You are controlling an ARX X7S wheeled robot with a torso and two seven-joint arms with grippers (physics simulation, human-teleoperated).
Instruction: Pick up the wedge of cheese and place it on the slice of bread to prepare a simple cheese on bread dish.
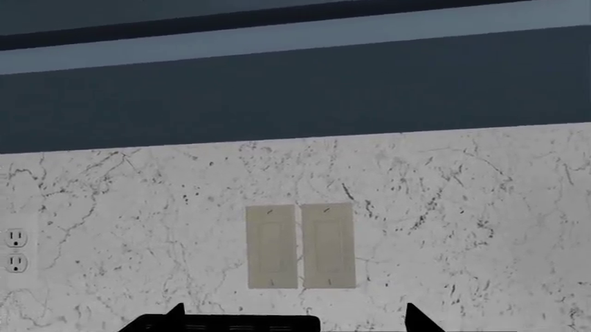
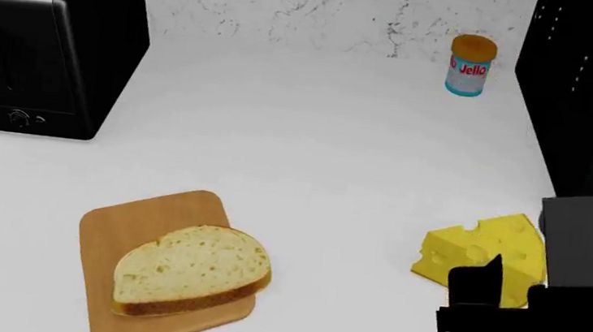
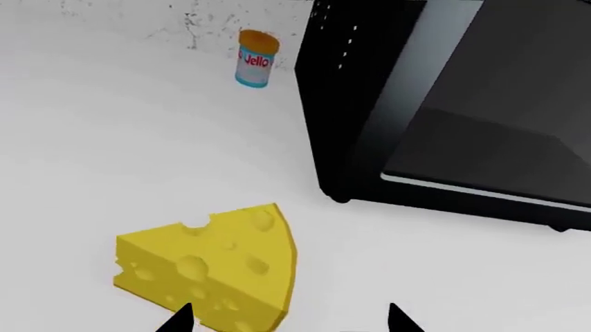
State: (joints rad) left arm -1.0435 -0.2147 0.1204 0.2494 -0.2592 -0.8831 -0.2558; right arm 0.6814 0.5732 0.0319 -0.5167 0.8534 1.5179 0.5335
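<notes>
Yellow wedge of cheese (image 2: 484, 252) lay near the surface's right edge; the right end effector (image 2: 474, 301) hovered spread and empty, needing descent. Bread slice (image 2: 192, 270) waited on its wooden board (image 2: 117, 222).

The right gripper (image 2: 476, 301) sits at the head view's five o'clock with its arm reaching in from the three o'clock edge and its jaws spread apart, while the left gripper (image 1: 291, 318) shows only two parted fingertips.
</notes>
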